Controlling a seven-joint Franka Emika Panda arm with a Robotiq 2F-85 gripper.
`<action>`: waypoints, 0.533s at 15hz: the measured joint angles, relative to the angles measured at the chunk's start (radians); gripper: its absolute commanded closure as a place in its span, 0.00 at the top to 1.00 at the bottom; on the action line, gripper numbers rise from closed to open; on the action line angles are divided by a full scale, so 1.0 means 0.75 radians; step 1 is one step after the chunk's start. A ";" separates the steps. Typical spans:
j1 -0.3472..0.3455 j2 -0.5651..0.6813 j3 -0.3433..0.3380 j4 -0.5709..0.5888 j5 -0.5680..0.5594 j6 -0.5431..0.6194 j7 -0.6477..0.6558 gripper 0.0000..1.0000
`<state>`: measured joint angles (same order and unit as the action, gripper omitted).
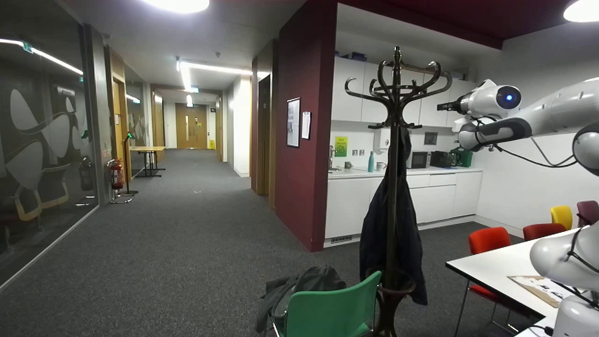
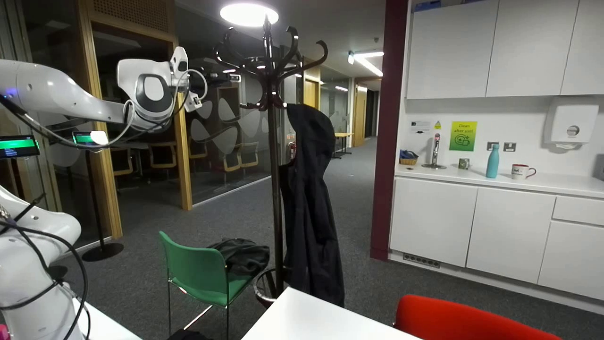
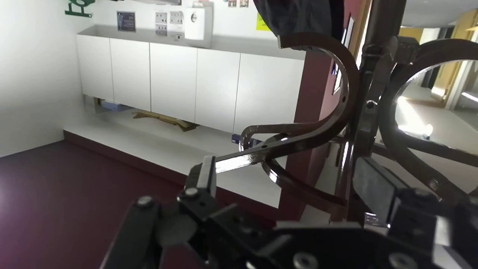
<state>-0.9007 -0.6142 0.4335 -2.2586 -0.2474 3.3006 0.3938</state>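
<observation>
My gripper [image 3: 289,182] stands open in the wrist view, its picture upside down, with the two fingers wide apart and nothing gripped. Curved dark-wood hooks of a coat stand [image 3: 347,112] show beyond and between the fingers; whether any finger touches them I cannot tell. In both exterior views the gripper [image 1: 441,107] is level with the top of the coat stand [image 2: 273,189], close to its hooks. A dark hooded coat [image 2: 309,203] hangs from the stand below those hooks. Only part of that coat [image 3: 298,18] shows at the wrist view's top edge.
A green chair [image 2: 198,271] with dark clothing [image 2: 240,255] on it stands by the foot of the stand. White tables [image 1: 496,269] and red chairs [image 1: 489,239] lie below the arm. Behind are a kitchen counter [image 2: 439,177] and white wall cupboards [image 2: 453,52].
</observation>
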 measured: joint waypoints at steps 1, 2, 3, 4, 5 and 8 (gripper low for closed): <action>-0.031 0.014 0.030 0.018 0.000 0.020 0.004 1.00; -0.058 0.026 0.059 0.040 0.001 0.034 0.007 1.00; -0.083 0.037 0.087 0.063 0.001 0.046 0.008 1.00; -0.109 0.046 0.115 0.088 0.002 0.055 0.010 1.00; -0.133 0.054 0.142 0.115 0.004 0.057 0.012 1.00; -0.207 0.080 0.219 0.202 0.008 0.057 0.019 1.00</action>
<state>-1.0562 -0.5543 0.5976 -2.1072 -0.2411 3.3434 0.4077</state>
